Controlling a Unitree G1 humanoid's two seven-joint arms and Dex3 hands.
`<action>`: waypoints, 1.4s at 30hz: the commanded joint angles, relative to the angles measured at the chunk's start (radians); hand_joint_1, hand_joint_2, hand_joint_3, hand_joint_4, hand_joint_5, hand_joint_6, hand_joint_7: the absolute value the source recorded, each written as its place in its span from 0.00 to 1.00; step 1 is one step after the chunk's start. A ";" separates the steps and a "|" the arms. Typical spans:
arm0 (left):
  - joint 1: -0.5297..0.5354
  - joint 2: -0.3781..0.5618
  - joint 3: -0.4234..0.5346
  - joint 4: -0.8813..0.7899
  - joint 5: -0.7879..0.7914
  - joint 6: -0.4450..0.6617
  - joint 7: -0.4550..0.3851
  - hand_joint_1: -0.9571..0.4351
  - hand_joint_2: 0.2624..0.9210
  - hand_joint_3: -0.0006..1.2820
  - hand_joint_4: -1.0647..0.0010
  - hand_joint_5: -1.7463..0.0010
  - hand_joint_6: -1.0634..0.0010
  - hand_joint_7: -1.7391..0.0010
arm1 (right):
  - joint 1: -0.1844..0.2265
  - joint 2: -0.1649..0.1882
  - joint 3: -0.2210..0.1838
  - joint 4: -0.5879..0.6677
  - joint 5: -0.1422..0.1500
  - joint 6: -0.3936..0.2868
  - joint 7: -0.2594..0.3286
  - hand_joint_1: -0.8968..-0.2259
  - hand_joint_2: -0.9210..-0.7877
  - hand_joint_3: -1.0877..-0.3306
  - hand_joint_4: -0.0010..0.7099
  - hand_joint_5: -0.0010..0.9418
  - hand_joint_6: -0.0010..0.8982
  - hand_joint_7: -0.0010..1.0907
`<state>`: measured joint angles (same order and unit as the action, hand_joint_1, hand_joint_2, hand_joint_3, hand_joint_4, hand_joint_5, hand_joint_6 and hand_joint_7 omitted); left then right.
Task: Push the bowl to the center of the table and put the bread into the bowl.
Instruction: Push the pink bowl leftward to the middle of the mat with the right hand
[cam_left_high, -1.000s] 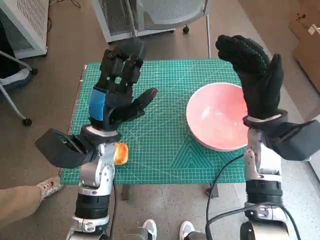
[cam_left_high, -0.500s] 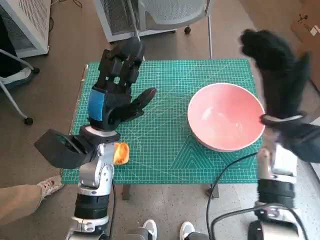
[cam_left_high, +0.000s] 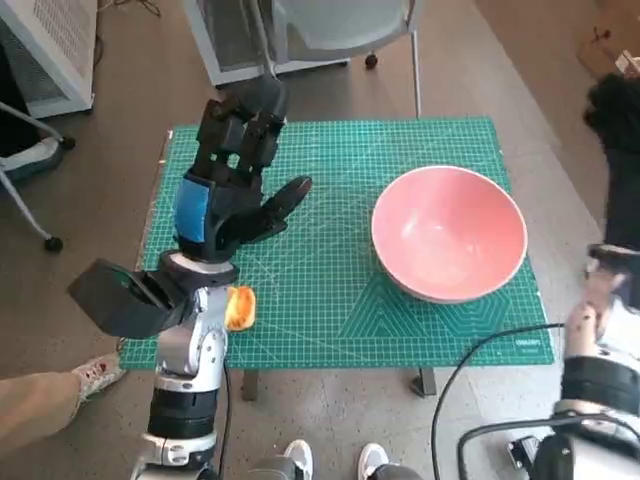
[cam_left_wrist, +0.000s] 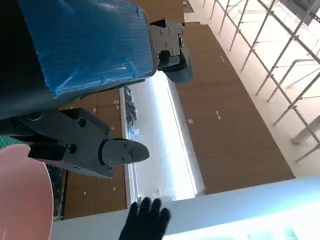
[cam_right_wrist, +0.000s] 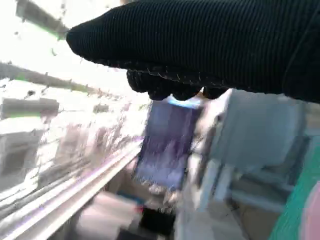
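Two hands are raised above a green-matted worktop (cam_left_high: 330, 300). Left hand (cam_left_high: 232, 175) is up over the mat's left part, fingers spread, holding nothing. Right hand (cam_left_high: 618, 110) is off the worktop's right edge, mostly cut off; its grip cannot be told. Pink bowl (cam_left_high: 449, 232) sits right of centre. Bread (cam_left_high: 240, 307) lies near the front-left edge, partly behind the left forearm.
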<state>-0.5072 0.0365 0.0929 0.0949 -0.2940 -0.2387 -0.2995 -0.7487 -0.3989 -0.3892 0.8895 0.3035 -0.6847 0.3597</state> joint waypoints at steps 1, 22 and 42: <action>-0.006 -0.001 0.000 -0.004 -0.009 0.001 -0.004 0.60 0.91 0.26 0.88 0.89 1.00 0.54 | -0.011 -0.028 -0.011 0.138 -0.029 0.004 -0.051 0.60 0.00 0.67 0.48 0.00 0.43 0.00; 0.004 0.013 0.005 -0.020 -0.028 0.022 -0.009 0.60 0.91 0.26 0.88 0.89 1.00 0.54 | -0.020 0.051 -0.026 0.378 -0.026 0.186 -0.081 0.63 0.00 0.57 0.37 0.00 0.40 0.00; 0.039 0.035 0.015 -0.075 -0.034 0.058 -0.007 0.60 0.90 0.27 0.89 0.89 1.00 0.55 | -0.077 0.192 0.007 0.400 -0.046 0.329 -0.095 0.71 0.00 0.52 0.39 0.00 0.40 0.00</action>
<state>-0.4869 0.0635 0.0999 0.0473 -0.3213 -0.1919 -0.3070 -0.8232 -0.2255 -0.3853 1.2655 0.2671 -0.3899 0.2628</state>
